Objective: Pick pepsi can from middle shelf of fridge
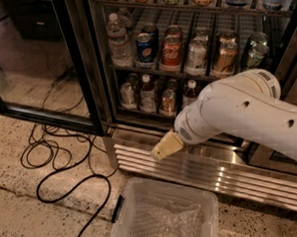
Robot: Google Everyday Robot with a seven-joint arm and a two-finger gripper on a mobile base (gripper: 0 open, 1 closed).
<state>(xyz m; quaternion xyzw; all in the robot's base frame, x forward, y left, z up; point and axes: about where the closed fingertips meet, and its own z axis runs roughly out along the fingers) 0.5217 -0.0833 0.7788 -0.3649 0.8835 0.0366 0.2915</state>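
The pepsi can (145,47), blue with a round logo and silver top, stands at the front of a lane on the middle shelf (206,76) of the fridge (86,69), right of a water bottle and left of a red Coca-Cola can (171,52). My white arm reaches in from the right. My gripper (165,146), a tan tip, hangs low in front of the ribbed steel base grille (226,173). It is well below the pepsi can and slightly to its right, and touches nothing.
The fridge's glass door (31,62) stands open at left. A water bottle (118,40) and more cans fill the middle shelf. Small bottles (147,93) stand on the rack below. A clear plastic bin (163,217) sits on the floor under the gripper. Black cables (56,160) loop on the floor at left.
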